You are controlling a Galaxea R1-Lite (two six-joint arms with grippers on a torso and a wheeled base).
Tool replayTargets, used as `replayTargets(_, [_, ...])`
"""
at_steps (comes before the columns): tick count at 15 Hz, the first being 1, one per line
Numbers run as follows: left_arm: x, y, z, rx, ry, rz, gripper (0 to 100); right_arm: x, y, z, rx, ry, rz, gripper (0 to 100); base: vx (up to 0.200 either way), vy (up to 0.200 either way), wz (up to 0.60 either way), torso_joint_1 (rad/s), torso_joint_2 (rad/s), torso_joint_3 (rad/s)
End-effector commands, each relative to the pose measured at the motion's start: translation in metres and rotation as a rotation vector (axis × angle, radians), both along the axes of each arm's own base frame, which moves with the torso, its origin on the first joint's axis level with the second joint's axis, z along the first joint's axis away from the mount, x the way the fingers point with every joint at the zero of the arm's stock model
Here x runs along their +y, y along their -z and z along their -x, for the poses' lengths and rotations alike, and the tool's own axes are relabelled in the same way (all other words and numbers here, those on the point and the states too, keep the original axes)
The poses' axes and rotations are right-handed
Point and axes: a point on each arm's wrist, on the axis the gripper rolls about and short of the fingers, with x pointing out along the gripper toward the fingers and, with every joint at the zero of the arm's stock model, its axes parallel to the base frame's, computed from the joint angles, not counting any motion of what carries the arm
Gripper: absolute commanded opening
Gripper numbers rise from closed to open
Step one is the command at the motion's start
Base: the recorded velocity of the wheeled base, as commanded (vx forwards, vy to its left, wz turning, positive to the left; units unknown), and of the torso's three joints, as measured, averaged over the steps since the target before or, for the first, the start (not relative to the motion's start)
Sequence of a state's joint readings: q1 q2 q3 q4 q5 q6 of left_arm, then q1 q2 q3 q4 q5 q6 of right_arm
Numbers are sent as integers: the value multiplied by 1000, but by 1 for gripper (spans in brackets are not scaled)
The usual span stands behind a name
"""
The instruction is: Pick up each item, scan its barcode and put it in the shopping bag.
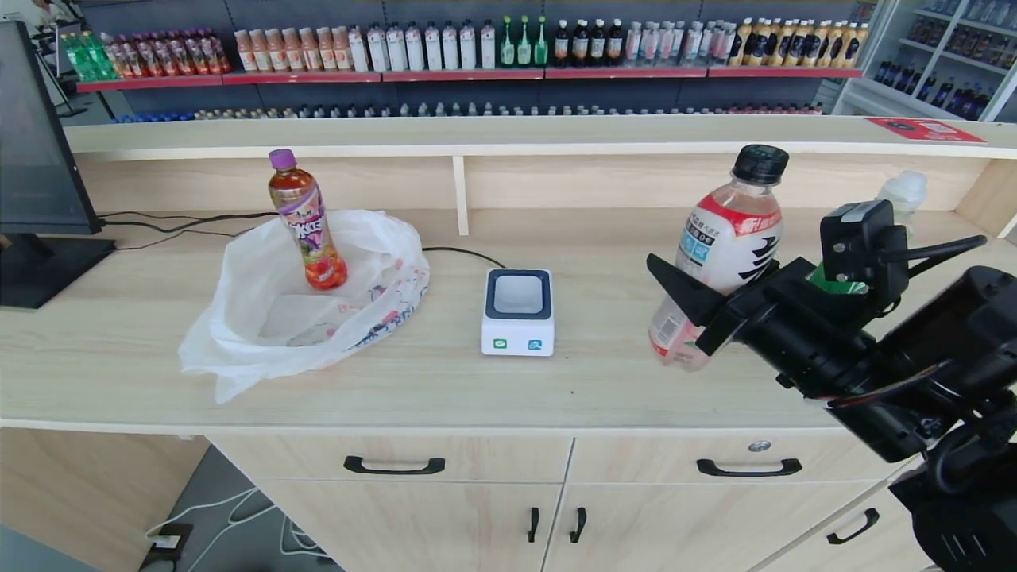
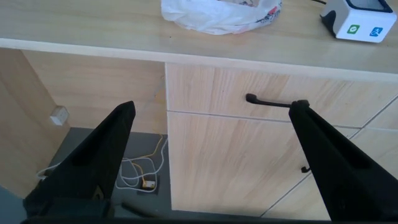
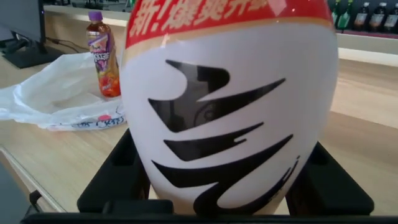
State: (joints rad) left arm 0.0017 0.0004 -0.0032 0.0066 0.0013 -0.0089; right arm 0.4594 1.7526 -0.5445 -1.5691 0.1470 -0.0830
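Bottle (image 1: 727, 230) clamped at mid-body by right gripper (image 1: 703, 306), tilted, right of scanner (image 1: 517, 311); judged full, heavy, smooth, slightly yielding; firm hold at the waist is advised; left gripper (image 2: 212, 106) spread, empty.

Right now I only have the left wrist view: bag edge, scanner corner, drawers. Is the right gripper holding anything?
Observer: Yes, the right gripper is shut on a black-capped bottle.
Operator: Is it over the scanner?
Observer: No, it is off to the right of the scanner, tilted.
Operator: Anything in the bag?
Observer: A purple-capped bottle stands in the bag.
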Motion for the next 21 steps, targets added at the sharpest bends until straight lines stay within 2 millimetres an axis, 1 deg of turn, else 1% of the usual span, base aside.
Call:
replayTargets(1, [0, 0, 0, 1, 0, 0, 100, 2, 3, -5, 16, -4, -11, 0, 0, 200, 0, -12, -2, 2])
replayTargets(7, [0, 0, 0, 2, 1, -4, 100, 0, 2, -3, 19, -2, -22, 0, 0, 200, 0, 2, 4, 1])
replayTargets(11, [0, 0, 0, 2, 3, -7, 100, 1, 2, -1, 20, -9, -18, 0, 0, 0, 0, 0, 0, 0])
replayTargets(13, [0, 0, 0, 1, 1, -6, 100, 1, 4, -3, 15, 0, 0, 0, 200, 0, 0, 2, 0, -2])
replayTargets(14, [0, 0, 0, 1, 3, -6, 100, 2, 3, -7, -9, 13, 22, 0, 200, 0, 0, -12, -2, 2])
replayTargets(17, [0, 0, 0, 2, 3, -6, 100, 15, -1, -29, -102, 42, 84, 0, 200, 0, 0, 1, -6, 9])
replayTargets(19, [0, 0, 0, 1, 3, -6, 100, 20, 0, -39, -137, 60, 113, 0, 0, 0, 0, 0, 0, 0])
replayTargets(21, [0, 0, 0, 1, 3, -6, 100, 24, -7, -50, -230, 106, 175, 0, 0, 0, 0, 0, 0, 0])
